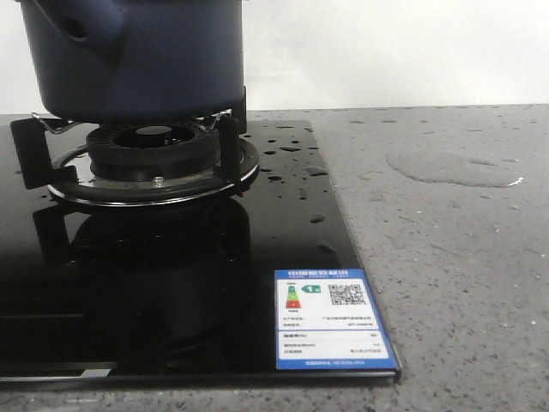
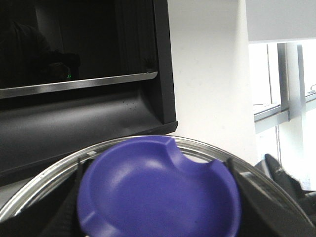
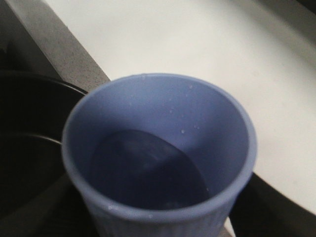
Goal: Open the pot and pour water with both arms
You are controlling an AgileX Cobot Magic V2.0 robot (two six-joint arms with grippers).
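Nearest us in the front view, a blue-bordered energy label (image 1: 334,319) sits on the near right corner of the black glass hob (image 1: 171,292); we make out a QR code and coloured efficiency bars, the print too small to read. Behind it, droplets of water (image 1: 292,148) speckle the glass. A wider puddle (image 1: 452,168) lies on the grey speckled bench (image 1: 455,283), well apart to the right. Further back, the pot (image 1: 141,60) stands on the burner's black supports (image 1: 34,150) over the burner ring (image 1: 159,146), its stubby handle at upper left.

Left wrist view: a blue-purple knob (image 2: 158,192) on a metal-rimmed lid (image 2: 44,185) fills the foreground; we cannot tell how the jaws stand.

Right wrist view: a light blue ribbed cup (image 3: 163,148), tilted and holding some liquid, beside the pot's dark rim; jaws unseen.
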